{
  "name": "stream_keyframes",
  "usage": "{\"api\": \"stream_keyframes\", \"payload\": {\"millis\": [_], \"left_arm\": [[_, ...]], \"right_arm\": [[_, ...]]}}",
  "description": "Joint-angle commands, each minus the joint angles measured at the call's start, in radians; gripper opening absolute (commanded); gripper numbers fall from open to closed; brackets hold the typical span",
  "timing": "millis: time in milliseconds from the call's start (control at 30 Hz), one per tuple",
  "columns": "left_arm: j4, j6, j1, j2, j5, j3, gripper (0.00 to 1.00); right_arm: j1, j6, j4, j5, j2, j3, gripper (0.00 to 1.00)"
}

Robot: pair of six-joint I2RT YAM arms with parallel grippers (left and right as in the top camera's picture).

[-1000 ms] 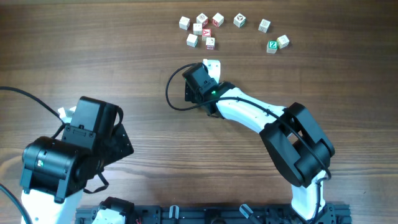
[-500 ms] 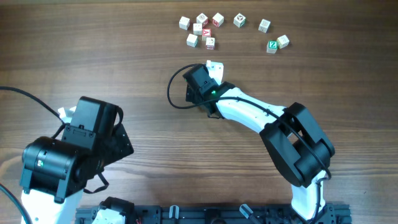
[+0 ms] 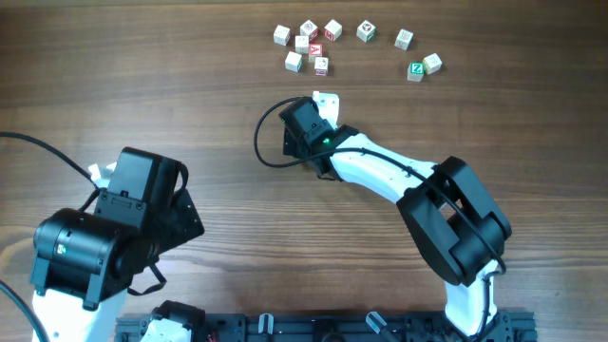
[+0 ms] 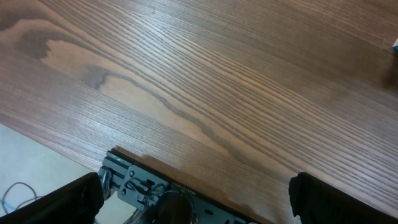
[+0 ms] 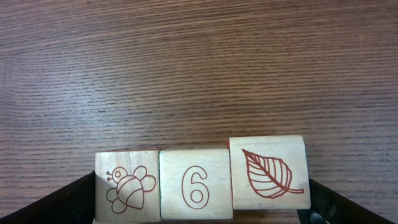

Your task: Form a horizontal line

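- The horizontal line [image 5: 196,185] is a row of three pale wooden cubes lying on the counter [image 3: 142,76], in front of the right arm and below the group of scattered cubes.
- In the right wrist view the cubes show a bee, the number 6 and a leaf, all drawn in red-brown. They touch side to side, and the leaf cube sits a little higher than the other two.
- The right gripper [image 5: 202,194] is spread wide, and its dark fingers [image 5: 68,202] stand against the two ends of the row, so the row sits between them, not yet gripped.
- The left gripper [image 4: 196,185] is over bare wood with its fingers far apart and nothing between them.
- The loose cubes [image 3: 306,43] lie near the far edge, well apart from the row. A cube with a green letter [image 3: 415,68] lies to the right.
- Compared with half a second ago, the right gripper and the row have not noticeably moved in the overhead view. The loose cubes and the left arm are in the same places.
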Motion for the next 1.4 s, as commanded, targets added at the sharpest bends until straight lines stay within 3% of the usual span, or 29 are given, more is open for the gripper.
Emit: {"api": "stream_keyframes", "payload": {"millis": [0,1367], "left_arm": [[0.0,-0.018,0.005,0.003,-0.016,-0.003,1.0],[0.0,-0.018,0.005,0.003,-0.016,-0.003,1.0]], "right_arm": [[-0.002,-0.02,0.005,-0.002,-0.006,0.021,0.99],[-0.002,0.007,-0.017,-0.002,-0.032,0.021,1.0]]}}
